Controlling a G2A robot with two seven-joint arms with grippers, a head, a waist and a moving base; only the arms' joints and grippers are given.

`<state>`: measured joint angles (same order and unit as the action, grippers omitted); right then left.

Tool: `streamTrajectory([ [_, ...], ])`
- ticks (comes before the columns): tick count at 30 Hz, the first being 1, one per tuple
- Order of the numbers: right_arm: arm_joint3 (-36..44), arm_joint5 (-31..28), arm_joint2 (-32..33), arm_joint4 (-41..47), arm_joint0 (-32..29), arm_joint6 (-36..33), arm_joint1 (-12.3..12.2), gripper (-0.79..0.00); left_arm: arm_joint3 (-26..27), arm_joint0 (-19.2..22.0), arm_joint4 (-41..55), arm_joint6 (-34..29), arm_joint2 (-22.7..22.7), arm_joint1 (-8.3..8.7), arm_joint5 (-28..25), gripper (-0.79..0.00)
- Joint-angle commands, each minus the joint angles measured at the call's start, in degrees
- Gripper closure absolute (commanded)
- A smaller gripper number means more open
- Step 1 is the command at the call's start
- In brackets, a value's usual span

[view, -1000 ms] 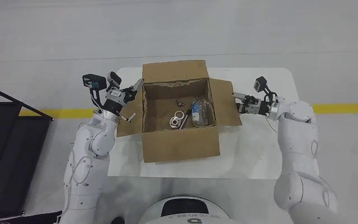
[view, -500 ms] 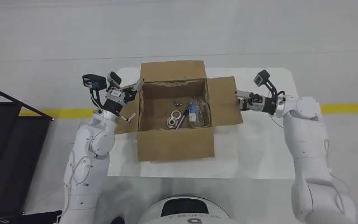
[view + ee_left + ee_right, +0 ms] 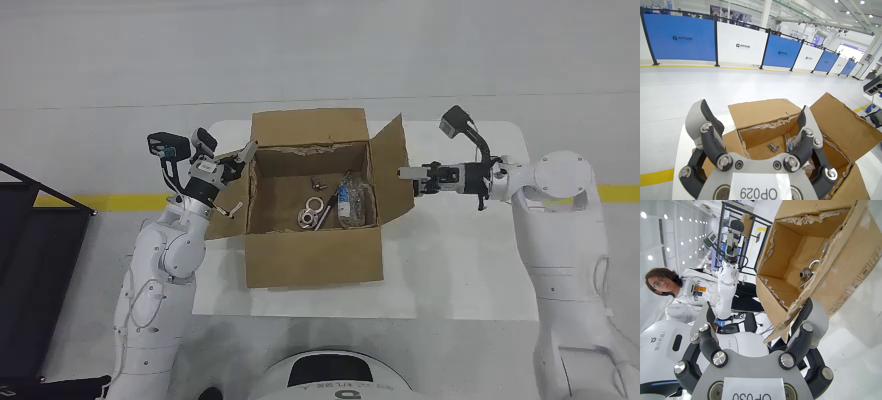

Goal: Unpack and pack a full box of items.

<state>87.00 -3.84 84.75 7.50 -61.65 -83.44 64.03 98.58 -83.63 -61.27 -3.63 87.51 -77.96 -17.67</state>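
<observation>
An open cardboard box [image 3: 315, 258] stands in the middle of the white table [image 3: 455, 275]. Inside lie metal ring parts [image 3: 315, 212], a small metal piece [image 3: 319, 184] and a plastic-wrapped item [image 3: 352, 200]. My left gripper [image 3: 236, 160] [image 3: 753, 106] is open, hovering beside the box's left wall over the left flap. My right gripper [image 3: 404, 172] [image 3: 759, 304] is open at the raised right flap [image 3: 392, 170] [image 3: 844, 262]; the flap's torn edge sits between its fingers, against one fingertip [image 3: 807, 308]. A metal flange [image 3: 804, 273] shows in the box.
The far flap [image 3: 312, 126] lies back flat and the near flap [image 3: 315, 255] folds down in front. Bare table lies right of the box. A black frame [image 3: 30, 235] stands off the table's left side, and a yellow floor line [image 3: 110, 202] runs behind.
The right gripper has moved in toward the box and lifted the right flap from lying flat to standing up. The box shifted slightly left. The left arm has stayed put.
</observation>
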Motion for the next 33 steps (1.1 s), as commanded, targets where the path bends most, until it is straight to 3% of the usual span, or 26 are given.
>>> streamTrajectory([
  [1, 0.6, 1.4, -2.4, -1.3, 1.1, 1.0, 0.1, -0.785, 0.0, 0.0, 0.0, 0.0, 0.0, 0.0, 0.0, -0.785],
  [7, -0.2, 3.6, -10.5, -4.2, 4.9, 2.8, 0.8, -0.785, 0.0, 0.0, 0.0, 0.0, 0.0, 0.0, 0.0, -0.785],
  [14, -7.9, 5.5, -19.2, -6.8, 10.3, 5.5, 2.1, -0.785, 0.0, 0.0, 0.0, 0.0, 0.0, 0.0, 0.0, -0.785],
  [25, -15.1, 7.3, -24.8, -8.9, 15.8, 6.7, 3.1, -0.785, 0.0, -0.6, -3.0, 0.6, 0.8, 0.28, 0.5, -0.785],
  [33, -19.1, 7.5, -28.0, -8.8, 18.7, 6.7, 3.8, -0.785, -8.8, -4.1, -0.4, 4.7, 6.7, 0.9, 2.8, -0.785],
])
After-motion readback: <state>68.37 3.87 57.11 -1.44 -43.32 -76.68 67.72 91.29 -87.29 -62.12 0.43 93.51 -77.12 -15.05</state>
